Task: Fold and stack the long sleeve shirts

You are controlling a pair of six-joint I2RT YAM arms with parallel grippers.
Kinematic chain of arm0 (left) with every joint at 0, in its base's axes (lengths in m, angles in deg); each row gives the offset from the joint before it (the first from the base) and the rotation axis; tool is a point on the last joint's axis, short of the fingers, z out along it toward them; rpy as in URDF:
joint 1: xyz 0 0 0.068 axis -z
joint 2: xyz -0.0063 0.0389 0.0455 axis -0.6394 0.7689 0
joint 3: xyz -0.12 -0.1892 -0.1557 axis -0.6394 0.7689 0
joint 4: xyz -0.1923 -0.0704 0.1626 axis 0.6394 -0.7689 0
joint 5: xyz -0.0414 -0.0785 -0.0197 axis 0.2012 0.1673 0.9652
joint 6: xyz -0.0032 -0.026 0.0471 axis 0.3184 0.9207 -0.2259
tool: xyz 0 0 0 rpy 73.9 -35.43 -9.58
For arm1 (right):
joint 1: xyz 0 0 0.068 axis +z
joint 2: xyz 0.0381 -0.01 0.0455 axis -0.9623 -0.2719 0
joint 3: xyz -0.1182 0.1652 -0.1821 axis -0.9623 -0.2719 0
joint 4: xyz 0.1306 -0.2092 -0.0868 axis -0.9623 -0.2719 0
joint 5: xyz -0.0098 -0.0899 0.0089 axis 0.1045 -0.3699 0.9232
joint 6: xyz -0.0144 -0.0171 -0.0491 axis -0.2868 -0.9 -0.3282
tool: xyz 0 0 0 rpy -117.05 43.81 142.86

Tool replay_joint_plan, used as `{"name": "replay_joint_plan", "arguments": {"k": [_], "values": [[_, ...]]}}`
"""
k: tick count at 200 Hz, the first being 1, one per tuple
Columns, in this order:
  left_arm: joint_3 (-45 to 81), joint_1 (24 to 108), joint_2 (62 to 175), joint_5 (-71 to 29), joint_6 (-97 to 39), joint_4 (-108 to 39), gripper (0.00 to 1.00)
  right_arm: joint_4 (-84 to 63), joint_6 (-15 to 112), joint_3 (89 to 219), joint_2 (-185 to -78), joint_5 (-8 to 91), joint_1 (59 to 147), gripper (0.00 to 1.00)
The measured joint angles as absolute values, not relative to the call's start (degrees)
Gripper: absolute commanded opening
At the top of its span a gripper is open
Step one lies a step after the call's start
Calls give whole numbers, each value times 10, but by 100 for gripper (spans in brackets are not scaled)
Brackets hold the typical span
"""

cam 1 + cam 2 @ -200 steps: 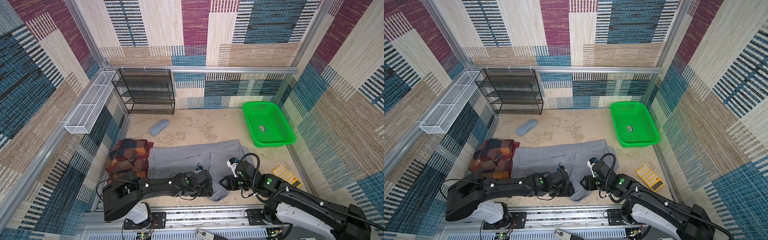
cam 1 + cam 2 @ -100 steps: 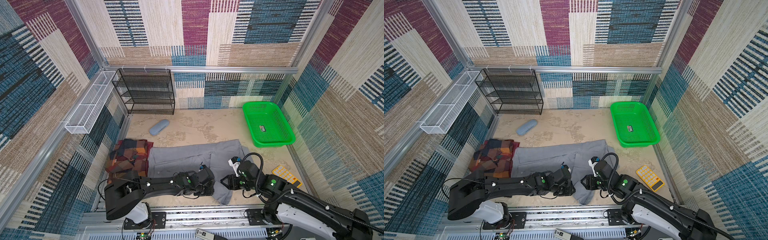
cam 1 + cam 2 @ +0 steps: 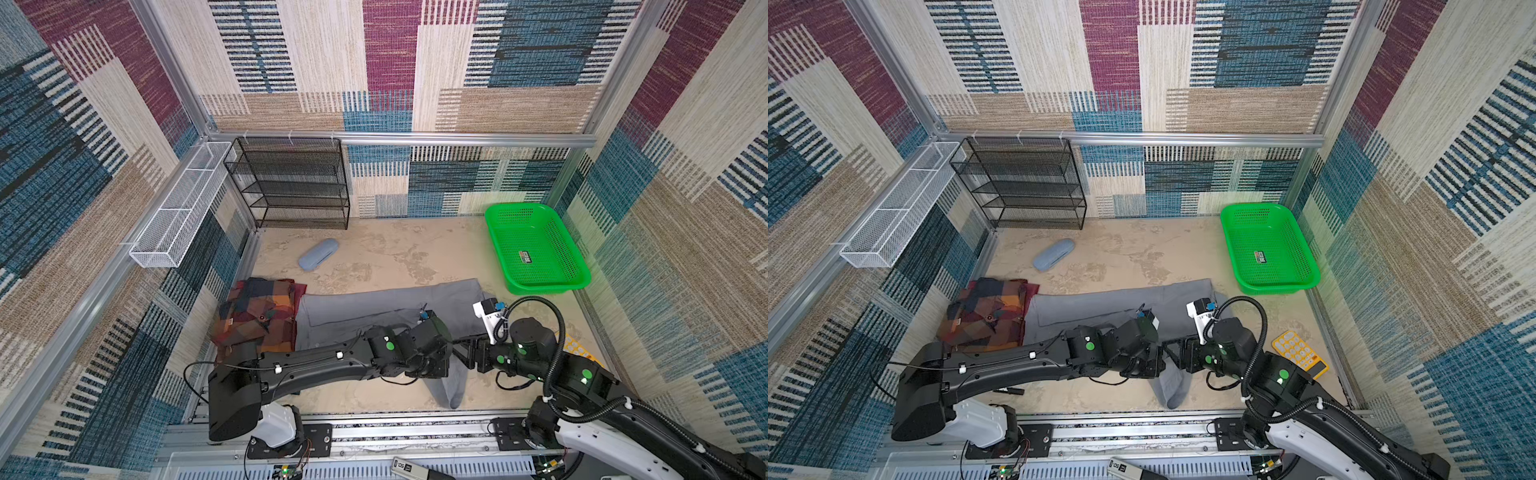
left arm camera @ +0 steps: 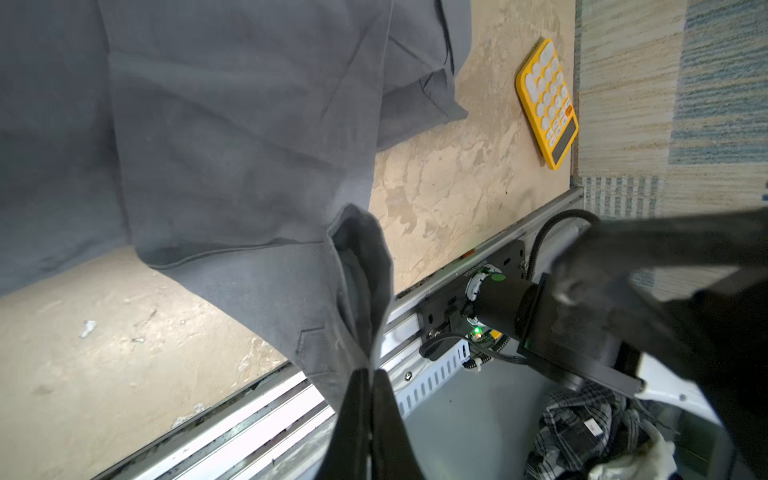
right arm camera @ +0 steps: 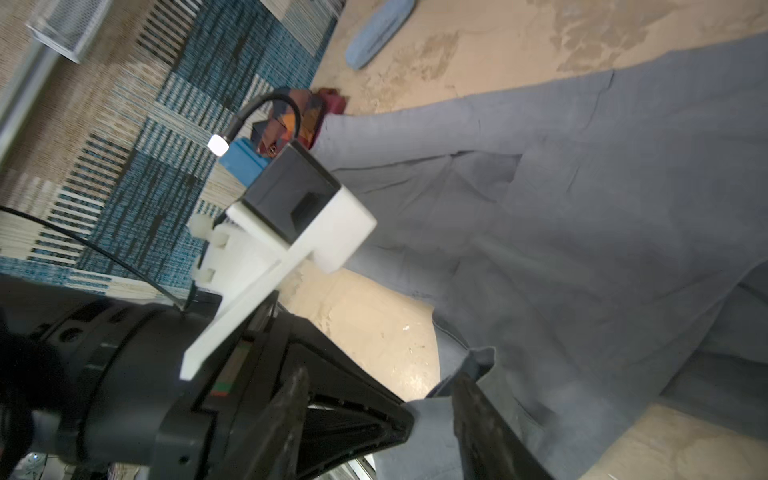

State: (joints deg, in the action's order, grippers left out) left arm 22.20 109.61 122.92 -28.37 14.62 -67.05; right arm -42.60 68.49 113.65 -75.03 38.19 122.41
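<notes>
Grey long sleeve shirt (image 3: 374, 307) spread on the table (image 3: 395, 257), just beside the folded plaid shirt (image 3: 259, 316) by the left wall. Left gripper (image 4: 370, 374) with jaws clamped on the raised sleeve (image 4: 316, 291) near the table's front edge. Right gripper (image 5: 380, 378) close by, jaws apart on either side of the same sleeve.

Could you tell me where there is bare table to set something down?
Free: table strip between blue-grey case and green basket, behind the grey shirt. Crowded: the front, where left gripper and right gripper meet at its sleeve, near yellow calculator.
</notes>
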Motion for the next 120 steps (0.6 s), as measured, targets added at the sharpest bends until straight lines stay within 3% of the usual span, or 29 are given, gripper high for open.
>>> {"name": "replay_joint_plan", "arguments": {"k": [57,120], "values": [[32,1095,1274,-383,123,-814,0,-431,686,1166,-666,309,1224,64],[-59,1095,1300,-475,138,-927,0,-421,646,1134,-711,404,1224,65]]}}
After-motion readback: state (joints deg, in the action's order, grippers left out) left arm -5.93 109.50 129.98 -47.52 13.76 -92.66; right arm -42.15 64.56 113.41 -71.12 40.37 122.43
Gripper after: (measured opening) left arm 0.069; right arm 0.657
